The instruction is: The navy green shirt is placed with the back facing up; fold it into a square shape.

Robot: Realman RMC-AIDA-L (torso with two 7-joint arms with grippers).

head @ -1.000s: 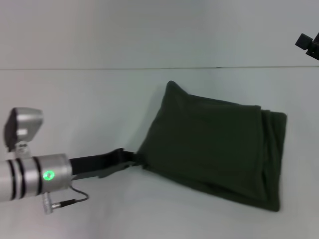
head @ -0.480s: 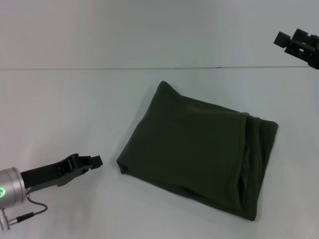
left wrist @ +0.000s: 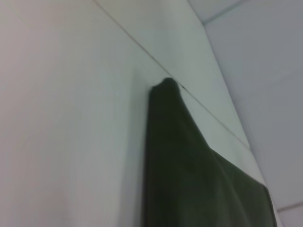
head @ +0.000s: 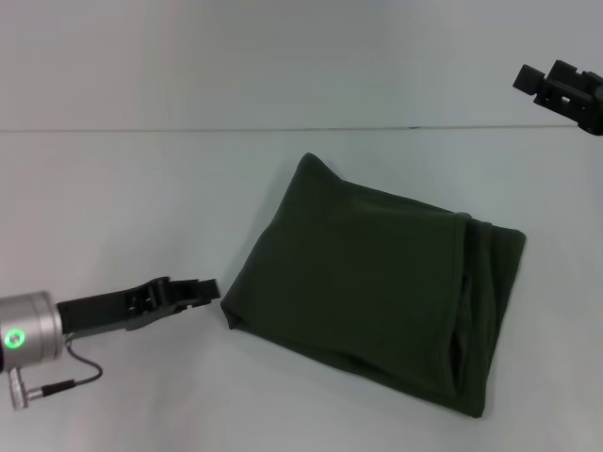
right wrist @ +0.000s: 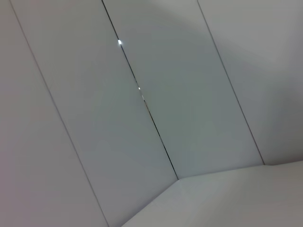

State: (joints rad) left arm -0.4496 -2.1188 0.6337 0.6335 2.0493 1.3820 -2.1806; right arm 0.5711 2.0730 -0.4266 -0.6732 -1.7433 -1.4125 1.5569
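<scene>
Now my left hand, grip unreadable, sits lower left beside the navy green shirt; any nudge could rumple that near-square.

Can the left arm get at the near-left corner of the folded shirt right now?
Probably yes. The left gripper sits low over the table, just short of the navy green shirt, with only bare surface between. The right gripper is far off.

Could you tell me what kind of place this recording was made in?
Probably a lab or test cell rather than a home: a bare white table backed by plain panelled walls, with only the folded navy green shirt on it and the left gripper beside it, the right gripper raised.
</scene>
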